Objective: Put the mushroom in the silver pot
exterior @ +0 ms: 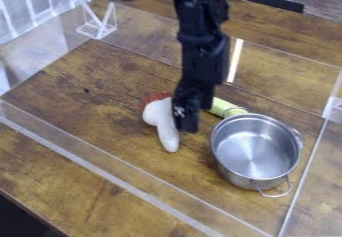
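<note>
The mushroom [166, 127] lies on its side on the wooden table, white stem pointing toward the camera and red-brown cap at the far end. My gripper [189, 117] points straight down just right of the cap, between the mushroom and a yellow-green vegetable [226, 108]. Its black fingers [179, 115] stand apart, low over the table, and hold nothing. The silver pot [257, 150] stands empty to the right, a short way from the gripper.
A clear acrylic wall [134, 193] fences the table at the front and right [310, 171]. A clear plastic stand [96, 23] sits at the back left.
</note>
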Robot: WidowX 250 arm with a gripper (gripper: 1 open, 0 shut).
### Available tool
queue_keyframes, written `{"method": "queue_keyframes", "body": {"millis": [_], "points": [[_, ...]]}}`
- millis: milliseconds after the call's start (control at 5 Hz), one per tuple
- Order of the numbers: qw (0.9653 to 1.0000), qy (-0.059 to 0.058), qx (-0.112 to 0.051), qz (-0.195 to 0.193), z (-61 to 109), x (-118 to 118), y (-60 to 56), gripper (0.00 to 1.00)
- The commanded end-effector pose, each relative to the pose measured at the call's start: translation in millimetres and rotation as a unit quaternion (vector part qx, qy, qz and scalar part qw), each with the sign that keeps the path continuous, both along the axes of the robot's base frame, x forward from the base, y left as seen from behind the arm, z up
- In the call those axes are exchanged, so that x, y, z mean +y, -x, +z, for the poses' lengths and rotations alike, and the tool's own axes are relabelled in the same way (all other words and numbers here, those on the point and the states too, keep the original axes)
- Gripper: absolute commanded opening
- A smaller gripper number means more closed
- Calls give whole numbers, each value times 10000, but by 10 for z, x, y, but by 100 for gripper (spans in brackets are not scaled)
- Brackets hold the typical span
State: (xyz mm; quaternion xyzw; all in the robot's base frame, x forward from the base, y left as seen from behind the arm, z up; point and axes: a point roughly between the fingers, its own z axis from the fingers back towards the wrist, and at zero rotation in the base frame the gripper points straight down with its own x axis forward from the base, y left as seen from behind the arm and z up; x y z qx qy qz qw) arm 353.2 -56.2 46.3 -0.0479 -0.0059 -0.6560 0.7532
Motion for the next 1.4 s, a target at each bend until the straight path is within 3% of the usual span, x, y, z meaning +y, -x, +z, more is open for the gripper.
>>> {"method": "queue_keyframes", "body": {"millis": [0, 200, 600, 1200], "points": [[9998, 65, -176, 12, 69, -166, -19, 100], [9998, 68, -155, 103, 59, -307, -31, 0], [9999, 86, -111, 77, 141, -319, 61, 0], [9985, 60, 20, -551, 221, -250, 47, 0]]}}
